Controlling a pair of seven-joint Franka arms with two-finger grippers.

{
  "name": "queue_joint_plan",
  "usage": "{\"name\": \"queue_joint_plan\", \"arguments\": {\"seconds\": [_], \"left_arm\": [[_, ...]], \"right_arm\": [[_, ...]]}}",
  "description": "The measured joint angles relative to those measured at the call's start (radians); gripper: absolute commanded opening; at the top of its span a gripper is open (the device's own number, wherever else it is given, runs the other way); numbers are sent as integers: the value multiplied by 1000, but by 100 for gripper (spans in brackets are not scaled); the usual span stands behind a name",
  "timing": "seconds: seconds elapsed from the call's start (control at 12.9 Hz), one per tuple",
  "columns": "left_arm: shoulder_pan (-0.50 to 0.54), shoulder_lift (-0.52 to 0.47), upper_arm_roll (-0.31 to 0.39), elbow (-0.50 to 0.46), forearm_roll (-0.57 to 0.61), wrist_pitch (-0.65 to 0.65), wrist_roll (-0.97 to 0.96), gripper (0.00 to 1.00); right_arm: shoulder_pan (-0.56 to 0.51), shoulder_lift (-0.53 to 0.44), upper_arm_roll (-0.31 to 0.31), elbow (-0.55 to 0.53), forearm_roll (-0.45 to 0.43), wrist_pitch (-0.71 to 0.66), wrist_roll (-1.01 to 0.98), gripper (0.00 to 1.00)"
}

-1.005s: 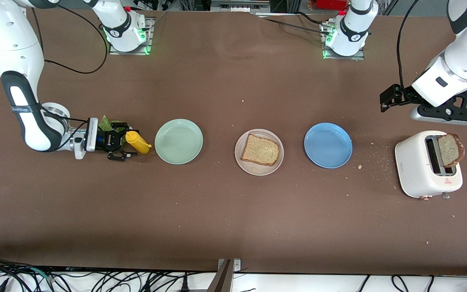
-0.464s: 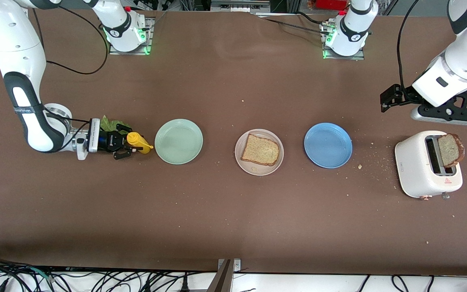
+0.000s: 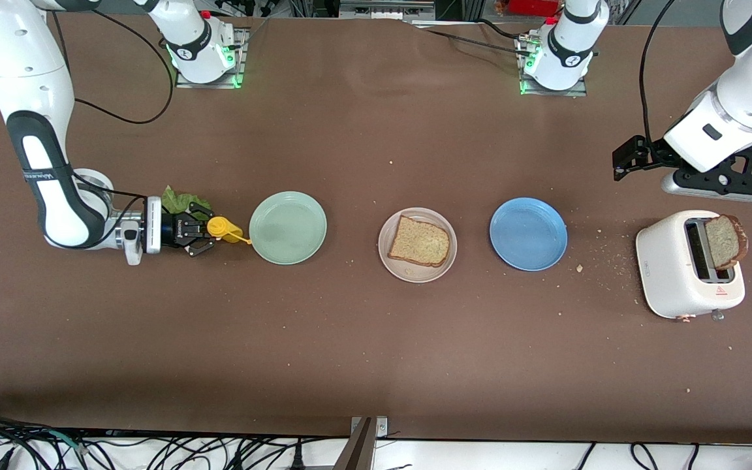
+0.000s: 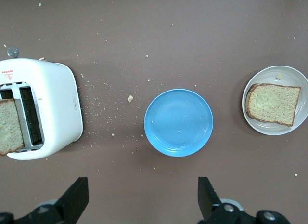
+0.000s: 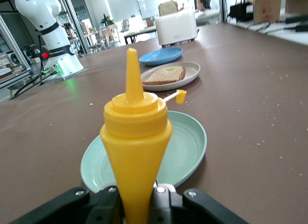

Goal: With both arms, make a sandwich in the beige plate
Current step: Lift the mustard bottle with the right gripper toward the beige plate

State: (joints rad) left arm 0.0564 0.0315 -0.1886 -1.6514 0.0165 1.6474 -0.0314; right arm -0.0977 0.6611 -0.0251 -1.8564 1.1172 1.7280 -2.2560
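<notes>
The beige plate (image 3: 415, 274) (image 4: 269, 130) lies mid-table with one slice of toast (image 3: 419, 240) (image 4: 273, 103) on it. A second slice (image 3: 725, 241) stands in the white toaster (image 3: 679, 277) at the left arm's end. The green lettuce leaf (image 3: 177, 200) lies at the right arm's end, beside my right gripper (image 3: 203, 232) (image 5: 136, 200). That gripper is shut on a yellow squeeze bottle (image 3: 222, 230) (image 5: 136, 137), whose nozzle points up. My left gripper (image 3: 719, 186) (image 4: 143, 185) waits open and empty above the table by the toaster.
A blue plate (image 3: 528, 234) (image 4: 178, 123) lies between the beige plate and the toaster. Crumbs are scattered round the toaster. The bottle's small cap (image 5: 181, 95) hangs on its strap over the mint-green plate (image 5: 187, 147).
My right gripper has shut on the yellow bottle and nudged it a little toward the mint-green plate. The left arm has not moved.
</notes>
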Motion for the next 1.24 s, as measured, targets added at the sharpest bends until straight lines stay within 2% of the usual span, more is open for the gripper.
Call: {"name": "queue_joint_plan", "arguments": {"seconds": [0.23,0.39,0.62,1.0,1.24], "left_arm": [[0,0,0,0,0,0,0,100],[0,0,0,0,0,0,0,100],[0,0,1,0,0,0,0,100],[0,0,1,0,0,0,0,100],[0,0,1,0,0,0,0,100]], "right_arm": [[33,-78,1,67,-137,0,274,0],[68,-129,1,85,-185,10,451,0],[140,-182,3,145,-309,41,750,0],[316,-189,7,236,-536,118,1228,0],[436,-189,10,280,-715,144,1539,0]]}}
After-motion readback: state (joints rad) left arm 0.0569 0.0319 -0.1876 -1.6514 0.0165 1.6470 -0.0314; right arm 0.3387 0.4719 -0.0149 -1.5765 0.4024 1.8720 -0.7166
